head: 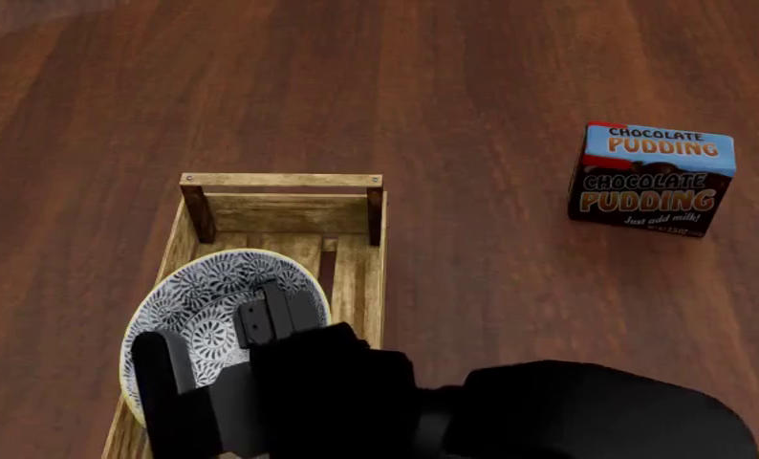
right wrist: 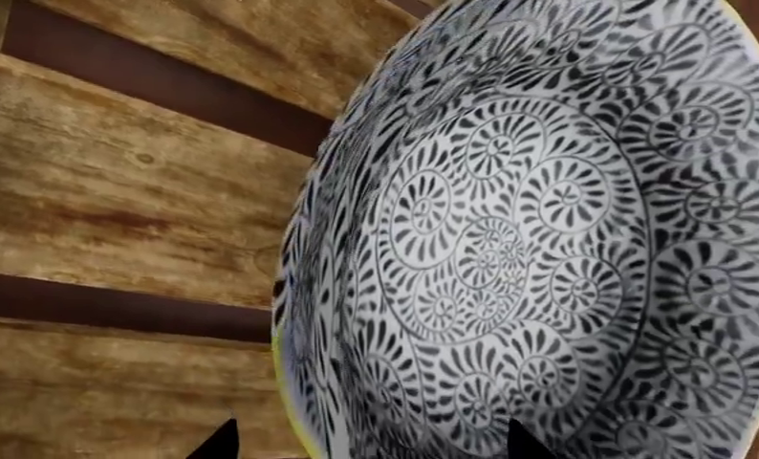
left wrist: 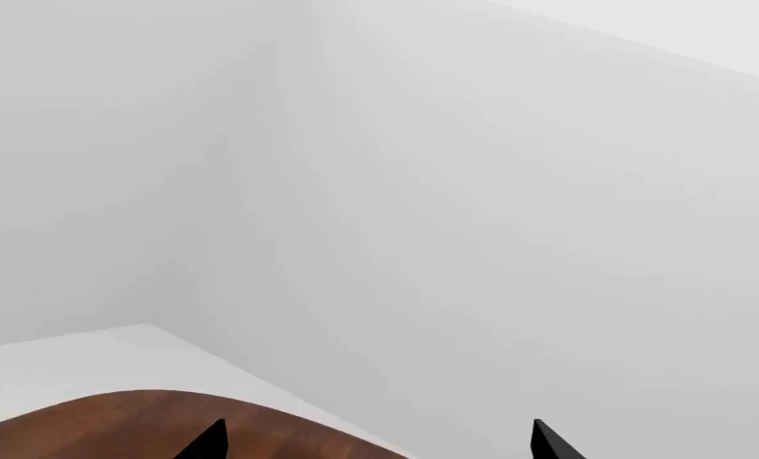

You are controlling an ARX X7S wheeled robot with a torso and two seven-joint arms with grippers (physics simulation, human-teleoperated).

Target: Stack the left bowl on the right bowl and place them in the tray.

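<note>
While the left gripper [left wrist: 377, 442] just points at a blank wall, fingers [left wrist: 208, 442] spread with nothing between them, the patterned bowl [head: 220, 306] sits in the wooden tray [head: 281, 180], right under the right gripper's [right wrist: 369, 442] parted fingers. Pudding box [head: 654, 178] stands well off right on the surface [head: 482, 86].

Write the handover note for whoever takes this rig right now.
Right gripper: over the bowl, tips apart, the bowl's rim between them; grip on the rim cannot be confirmed.
Left gripper: open, empty, aimed at the wall past the table edge.
The patterned bowl lies inside the tray, on its slats. Only one bowl is distinguishable; a stack cannot be confirmed.
Chocolate pudding box stands apart on the table.
Left: verify both bowls, retract the right arm.
</note>
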